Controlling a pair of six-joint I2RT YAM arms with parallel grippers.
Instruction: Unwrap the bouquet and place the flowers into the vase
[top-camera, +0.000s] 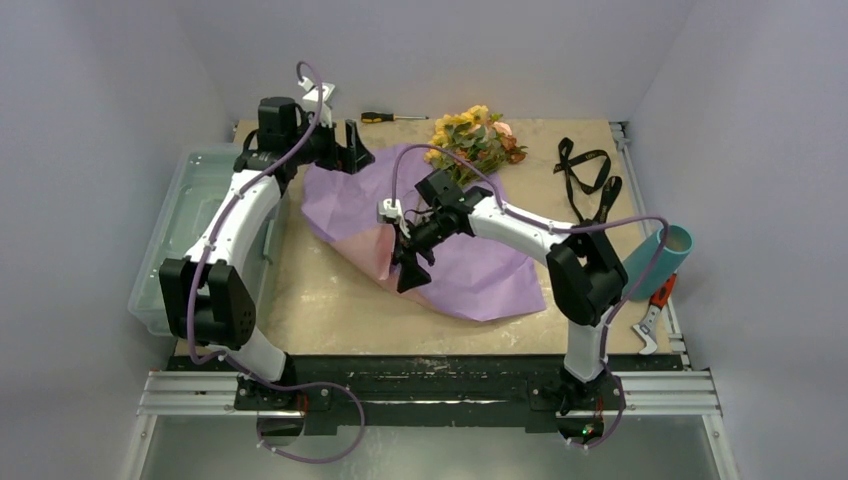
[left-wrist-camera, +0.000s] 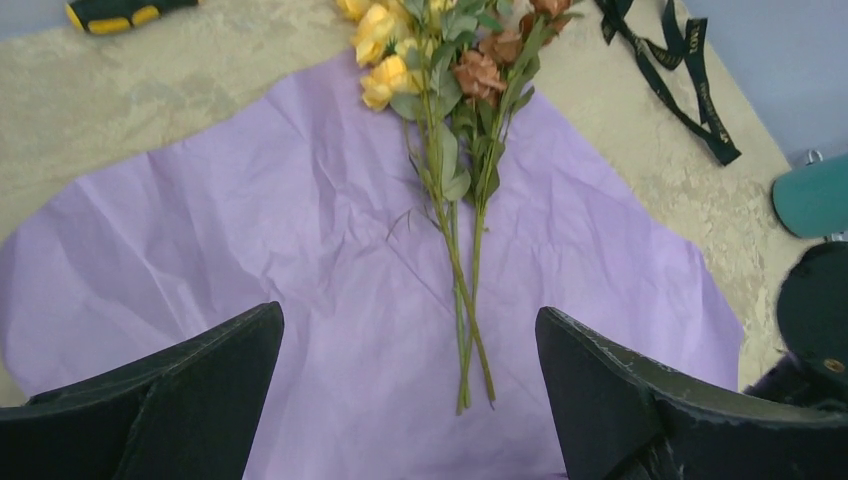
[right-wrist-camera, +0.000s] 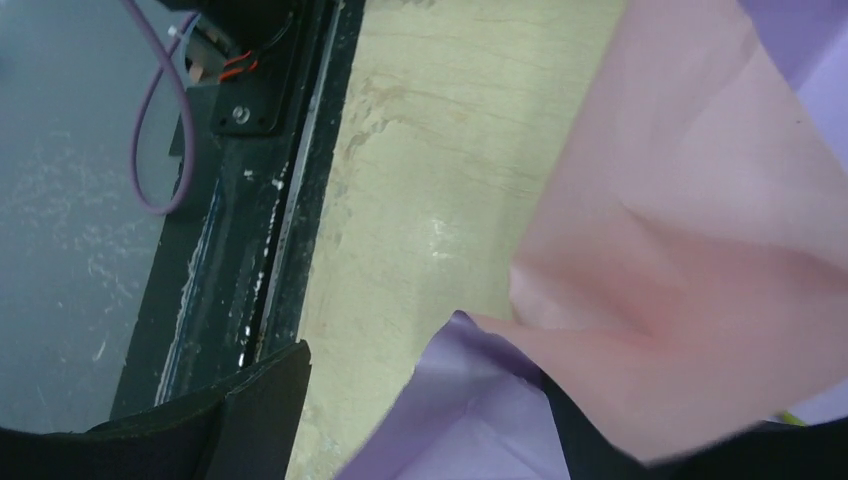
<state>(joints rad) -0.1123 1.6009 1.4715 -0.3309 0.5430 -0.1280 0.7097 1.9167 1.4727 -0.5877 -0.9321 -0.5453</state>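
Starting at the far left: one clear plastic box (top-camera: 185, 235), sitting just off the left edge of the table (top-camera: 330, 300), under the left arm. Reaching over the far left corner of the paper, one left gripper (top-camera: 353, 150), jaws spread wide, holding nothing, hovering above the sheet. Beyond it, near the back wall, one screwdriver (top-camera: 392, 117) with a yellow and black handle.

Spread across the middle of the table, one sheet of lilac paper (top-camera: 480, 275), opened out, one near corner folded over to show its pink side (top-camera: 377, 248). Lying on the far part of that sheet, one bunch of flowers (top-camera: 473, 135): yellow blooms on the left, brownish peach ones on the right, green leaves, at least two bare stems (left-wrist-camera: 465, 300) side by side. Heads pointing to the back wall, past the paper's edge; stem ends pointing toward the arms.

Hanging over the pink fold, one right gripper (top-camera: 412, 270), jaws apart, clamped on nothing, pink corner draped across one side, the other finger (right-wrist-camera: 235, 420) bare above the table.

Further right, one black ribbon (top-camera: 588, 178), untied, loose on bare table. At the right edge, one teal vase (top-camera: 660, 255), standing upright, well apart from the flowers. Just beside it, nearer the front, one adjustable wrench with a red handle.
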